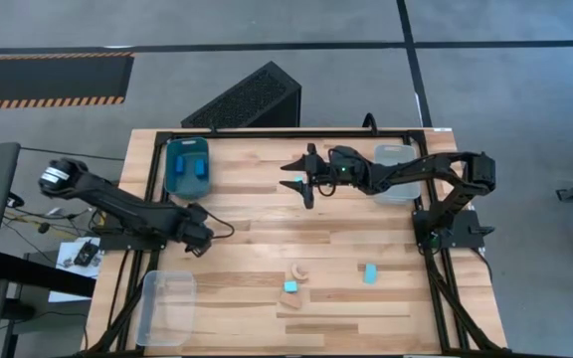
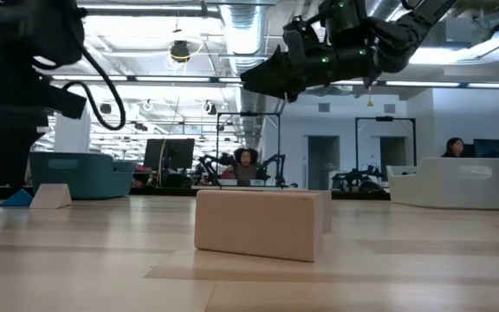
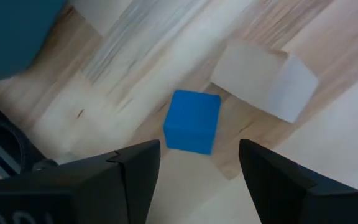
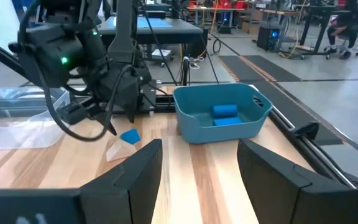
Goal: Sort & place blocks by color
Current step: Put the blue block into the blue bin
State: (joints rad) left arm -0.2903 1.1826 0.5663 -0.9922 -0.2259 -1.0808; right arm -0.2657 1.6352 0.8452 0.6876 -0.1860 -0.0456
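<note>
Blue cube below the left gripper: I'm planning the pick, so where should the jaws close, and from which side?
Probably from straight above, closing on two opposite flat side faces. The blue cube lies flat with its top showing, and the left gripper hangs open over it. A pale block crowds one corner, so pick faces clear of it. The right gripper waits mid-table.

Your left gripper (image 1: 200,237) is down low with the arm folded in from the left edge, jaws spread wide and pointing at the counter, nothing between them. Your right gripper (image 1: 301,179) is up in the air, arm stretched way out from its base toward the middle, wrist about level, jaws parted and empty too.
</note>
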